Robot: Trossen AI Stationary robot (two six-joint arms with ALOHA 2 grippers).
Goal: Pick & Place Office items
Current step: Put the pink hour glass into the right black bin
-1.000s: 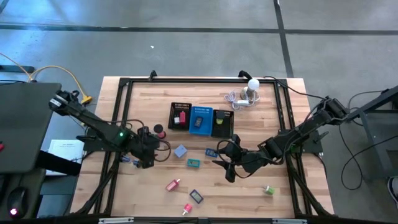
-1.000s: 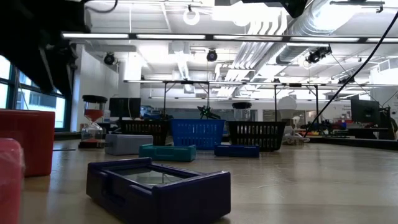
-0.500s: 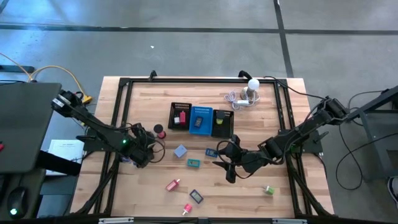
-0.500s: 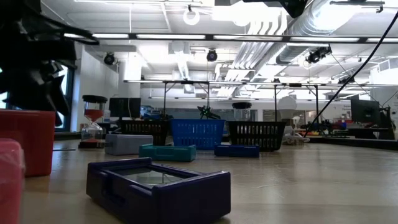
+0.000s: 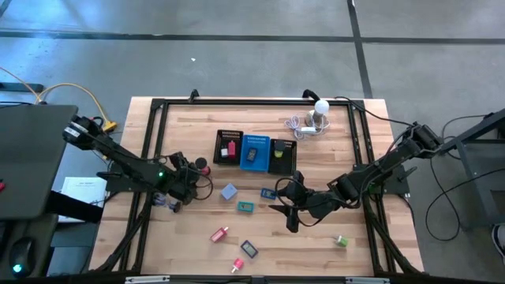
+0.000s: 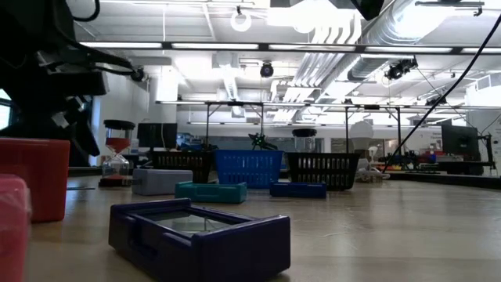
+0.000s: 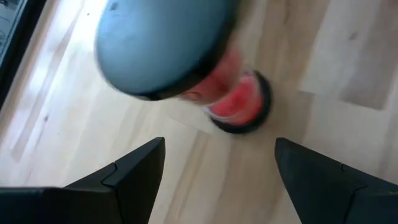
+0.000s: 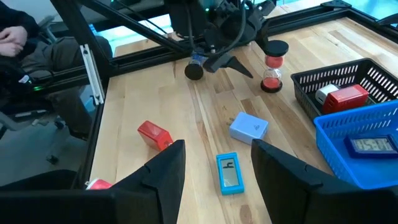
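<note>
An hourglass (image 5: 203, 166) with black ends and red sand stands on the table left of the mesh tray (image 5: 230, 134). My left gripper (image 5: 188, 178) hangs open just near-left of it. In the left wrist view, the hourglass (image 7: 239, 106) shows ahead between the two spread fingers, which stand clear of it. My right gripper (image 5: 288, 211) waits open above mid-table, to the right of a teal item (image 8: 228, 172). Loose on the wood lie a pale blue block (image 5: 229, 191), a blue piece (image 5: 268, 192), a red-pink piece (image 5: 219, 234), a dark blue piece (image 5: 249, 249), a pink piece (image 5: 237, 265) and a green piece (image 5: 341, 241).
The tray's black left section holds a red and a white block (image 8: 339, 94), and its blue middle (image 8: 364, 146) holds a flat item. A white ball-topped gadget (image 5: 319, 110) with its cable sits far right. A black frame (image 5: 150, 158) rims the table. A person sits beyond the table's left (image 8: 18, 43).
My left gripper has sunk and moved toward the table's far edge, closing on the hourglass and tipping further down, its fingers still spread. Nothing on the table has shifted.
</note>
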